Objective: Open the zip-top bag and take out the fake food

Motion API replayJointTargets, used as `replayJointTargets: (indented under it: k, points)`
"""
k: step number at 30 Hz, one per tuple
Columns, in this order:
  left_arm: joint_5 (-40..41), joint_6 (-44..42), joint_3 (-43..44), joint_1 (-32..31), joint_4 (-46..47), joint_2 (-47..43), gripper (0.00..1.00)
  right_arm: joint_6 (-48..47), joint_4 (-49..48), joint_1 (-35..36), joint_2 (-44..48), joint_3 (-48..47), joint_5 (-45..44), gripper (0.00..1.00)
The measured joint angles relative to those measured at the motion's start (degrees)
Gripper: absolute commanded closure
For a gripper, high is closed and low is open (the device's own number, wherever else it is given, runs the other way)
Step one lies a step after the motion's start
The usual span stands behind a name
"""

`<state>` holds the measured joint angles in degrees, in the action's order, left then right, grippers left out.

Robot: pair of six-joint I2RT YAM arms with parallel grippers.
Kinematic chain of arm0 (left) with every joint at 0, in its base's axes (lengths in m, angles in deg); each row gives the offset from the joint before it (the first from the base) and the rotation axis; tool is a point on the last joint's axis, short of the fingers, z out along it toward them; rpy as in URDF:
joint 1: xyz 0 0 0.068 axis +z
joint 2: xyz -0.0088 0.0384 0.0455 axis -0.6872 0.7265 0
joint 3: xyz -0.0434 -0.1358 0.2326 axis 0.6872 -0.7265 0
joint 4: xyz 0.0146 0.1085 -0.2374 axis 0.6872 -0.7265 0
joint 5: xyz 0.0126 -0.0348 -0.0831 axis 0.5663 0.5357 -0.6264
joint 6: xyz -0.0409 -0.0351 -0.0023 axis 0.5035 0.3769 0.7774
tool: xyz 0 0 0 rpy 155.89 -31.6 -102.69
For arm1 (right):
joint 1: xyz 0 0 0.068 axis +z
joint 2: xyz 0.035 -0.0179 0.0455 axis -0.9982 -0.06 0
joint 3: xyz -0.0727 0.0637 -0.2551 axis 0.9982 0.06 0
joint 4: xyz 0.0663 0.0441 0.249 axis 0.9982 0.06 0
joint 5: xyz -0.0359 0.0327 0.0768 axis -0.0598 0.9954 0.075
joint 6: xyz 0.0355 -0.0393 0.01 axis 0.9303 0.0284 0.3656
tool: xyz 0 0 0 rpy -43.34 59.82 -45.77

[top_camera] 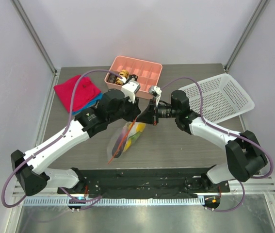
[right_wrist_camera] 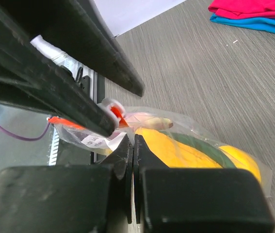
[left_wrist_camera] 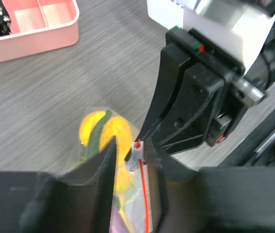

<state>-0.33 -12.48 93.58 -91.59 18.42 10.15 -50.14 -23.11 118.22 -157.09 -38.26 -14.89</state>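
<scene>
The clear zip-top bag (top_camera: 122,141) hangs between my two grippers above the table's middle, its orange-red zipper strip (left_wrist_camera: 145,194) trailing down. Yellow fake food (left_wrist_camera: 98,128) and a green long piece (right_wrist_camera: 200,145) show inside it. My right gripper (right_wrist_camera: 134,138) is shut on the bag's plastic edge just under the white zipper slider (right_wrist_camera: 110,109). My left gripper (left_wrist_camera: 132,145) straddles the bag's top with its jaws apart; the slider (left_wrist_camera: 138,153) lies against its right finger. In the top view the left gripper (top_camera: 141,115) and right gripper (top_camera: 152,117) meet tip to tip.
A pink compartment tray (top_camera: 142,65) with brown pieces stands at the back centre. A white mesh basket (top_camera: 219,97) sits at the back right. A red cloth (top_camera: 76,90) folded over a blue one lies at the back left.
</scene>
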Motion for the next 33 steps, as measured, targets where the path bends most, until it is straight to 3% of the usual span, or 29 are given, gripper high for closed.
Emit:
replayJointTargets:
  k: [4,12,14,15,18,27,31,33]
  points:
    - [-0.44,0.35,0.74,0.0,0.07,0.68,1.0,0.15,0.11,0.0,0.13,0.22,-1.55,0.99]
    - [-1.81,0.28,0.66,0.0,0.68,0.66,0.98,5.49,-0.92,0.17,1.38,1.31,-7.45,0.99]
    - [-2.23,0.33,0.5,0.11,1.05,0.48,0.8,7.32,-1.88,0.2,1.4,1.42,-8.44,0.99]
    - [-2.49,0.24,0.48,0.2,1.11,0.44,0.62,8.26,-2.47,0.22,1.4,1.53,-8.79,0.99]
    - [-3.04,0.68,0.2,0.26,1.22,0.0,0.52,10.03,-3.61,0.26,1.4,1.66,-9.77,0.99]
    - [-2.14,1.53,-0.37,0.63,1.05,-0.48,0.73,10.95,-4.04,0.26,1.75,1.68,-9.77,0.99]
    - [-1.97,1.51,-0.37,1.01,1.03,-0.42,0.87,10.88,-4.04,0.26,1.75,1.7,-9.22,0.99]
    - [-2.01,1.51,-0.35,1.14,0.98,-0.17,0.99,10.69,-4.0,0.35,1.75,1.7,-8.87,0.99]
